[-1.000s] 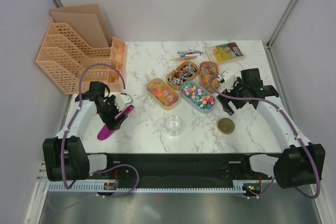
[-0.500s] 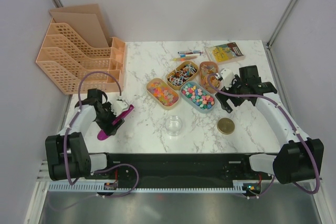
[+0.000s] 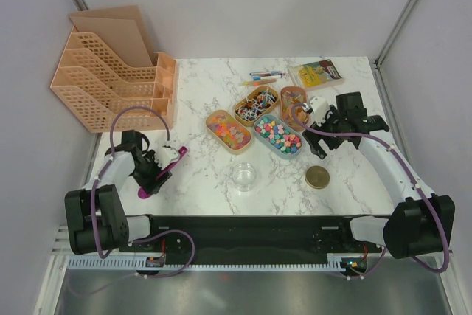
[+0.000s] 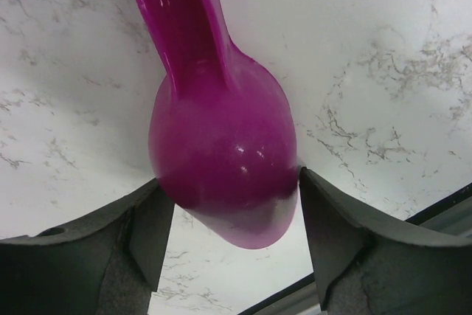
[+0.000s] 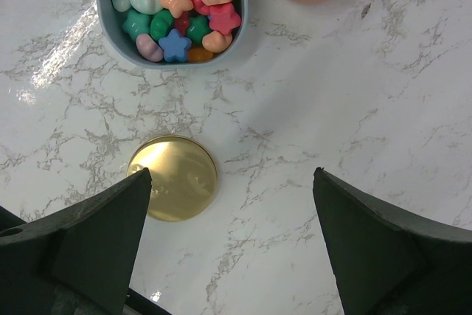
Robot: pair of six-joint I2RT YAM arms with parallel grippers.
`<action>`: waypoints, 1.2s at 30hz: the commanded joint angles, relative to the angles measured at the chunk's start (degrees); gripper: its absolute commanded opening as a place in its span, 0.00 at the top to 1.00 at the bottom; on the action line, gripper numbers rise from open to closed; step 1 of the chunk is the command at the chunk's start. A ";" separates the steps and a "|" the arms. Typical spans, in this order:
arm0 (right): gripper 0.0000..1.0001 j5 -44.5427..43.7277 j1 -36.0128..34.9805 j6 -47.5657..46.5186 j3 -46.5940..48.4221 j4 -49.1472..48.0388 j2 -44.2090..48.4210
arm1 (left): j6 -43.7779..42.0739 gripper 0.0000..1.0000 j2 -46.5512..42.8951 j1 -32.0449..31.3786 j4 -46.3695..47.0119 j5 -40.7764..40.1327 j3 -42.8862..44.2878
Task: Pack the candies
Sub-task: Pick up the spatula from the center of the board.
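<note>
While the candies (image 3: 278, 136) sit sorted in four small trays (image 5: 169, 66) right of tabletop (image 3: 206, 86) centre, orange-pink, striped wrapped, pastel stars, the left claw (image 4: 232, 186) is closing on the magenta scoop (image 4: 221, 138) by its bowl. Right claw (image 5: 230, 182) gapes wide, empty, above the gold lid (image 5: 173, 188). Since a second ago, left claw sits slightly nearer the arm bases.

We find the four candy trays (image 3: 208, 121) packed together mid-table, with no lane between them. At their 6 o'clock stands the clear jar (image 3: 244, 176) and at 4 o'clock the gold lid (image 3: 317, 177), with bare marble tabletop (image 3: 284, 180) between the two. The lattice file rack (image 3: 110, 86) walls off 10 o'clock. The magenta scoop (image 3: 158, 175) lies at 8 o'clock.
</note>
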State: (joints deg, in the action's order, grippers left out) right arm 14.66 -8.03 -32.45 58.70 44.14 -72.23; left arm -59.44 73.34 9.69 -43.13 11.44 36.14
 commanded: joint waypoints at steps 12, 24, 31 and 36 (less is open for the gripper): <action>0.02 2.04 -0.32 0.01 1.07 -1.43 2.79 | -4.71 0.64 2.42 0.59 -4.67 4.89 4.46; 0.02 3.55 -4.79 -4.54 -0.42 -7.47 15.69 | -7.49 0.95 24.28 -2.48 -45.11 30.75 50.05; 0.02 -3.22 -13.05 -13.59 -4.64 -18.21 25.28 | -4.64 0.98 26.67 -16.88 -45.11 31.26 54.20; 0.02 -5.16 -17.89 -17.48 -9.56 -24.26 28.46 | 5.54 0.98 31.41 -19.89 -45.02 42.60 62.98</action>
State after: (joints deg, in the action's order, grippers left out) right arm 11.88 -23.94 -45.89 51.79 26.22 -44.14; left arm -62.28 102.56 -10.37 -76.90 44.12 92.60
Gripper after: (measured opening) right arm 0.982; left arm 0.623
